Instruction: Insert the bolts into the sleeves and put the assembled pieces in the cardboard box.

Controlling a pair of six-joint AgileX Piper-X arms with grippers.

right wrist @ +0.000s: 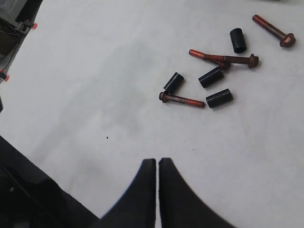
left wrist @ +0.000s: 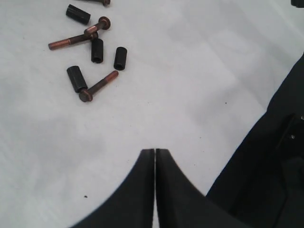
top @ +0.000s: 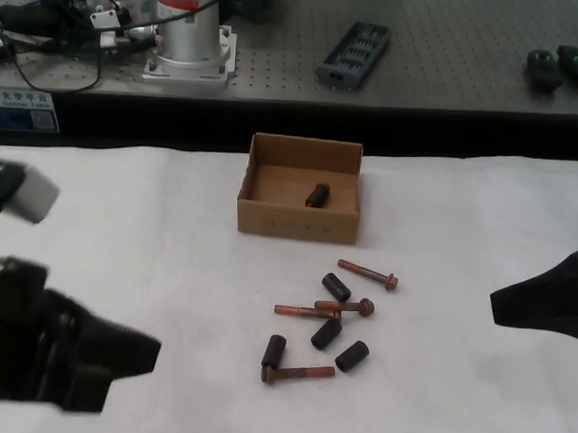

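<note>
White sheet point(top: 125, 198) under scattered bolts point(top: 367, 274), perforated table point(top: 451, 80) behind.

Coppery metal bolts point(top: 367, 272), matt sleeves point(top: 351, 356)

Bolts point(top: 367, 274) and sleeves point(top: 351, 356) are lying loose in front of the cardboard box point(top: 298, 222).
Four copper-coloured bolts and four short black sleeves are lying flat in a scattered cluster on the white counter point(top: 464, 206), near the open box. Two bolts are overlapping mid-cluster, and one sleeve is resting just beside a bolt's head. A dark piece point(top: 317, 195) is sitting inside the box.
</note>
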